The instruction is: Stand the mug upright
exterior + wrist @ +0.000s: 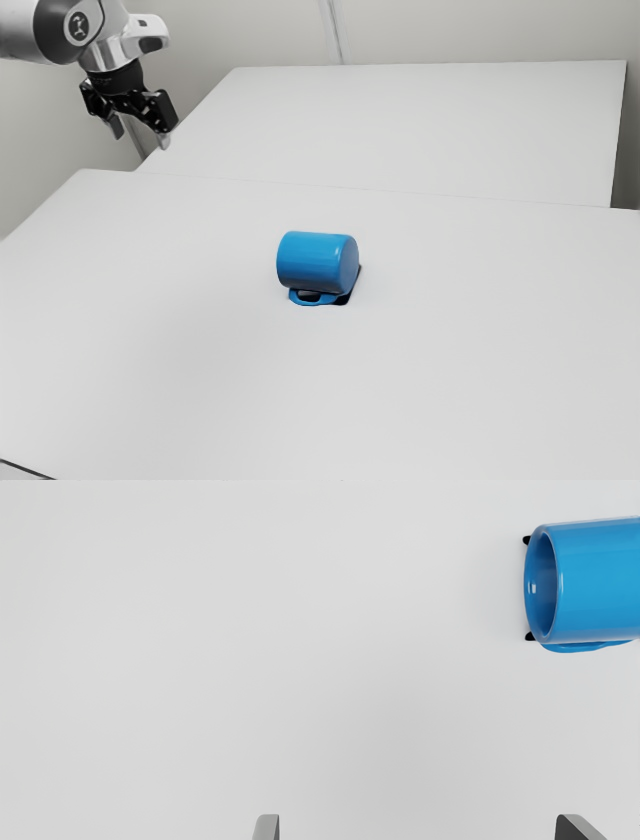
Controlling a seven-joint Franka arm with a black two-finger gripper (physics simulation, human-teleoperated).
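Your end effector [140, 137] is at the upper left of the exterior view, open and holding nothing. The blue mug [315, 262] lies on its side near the centre of the tabletop [180, 330], so you must go toward the exterior view's right and down. Its long axis runs across the frame, mouth to the exterior view's left, handle [303, 298] low. The black thing [346, 298] beneath, which you cannot identify, may disturb the turning.

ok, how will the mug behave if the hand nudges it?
The blue mug lies on its side, so its round wall may roll, though the handle, low on one side, would probably check that. Its glossy surface looks rigid and could slip.
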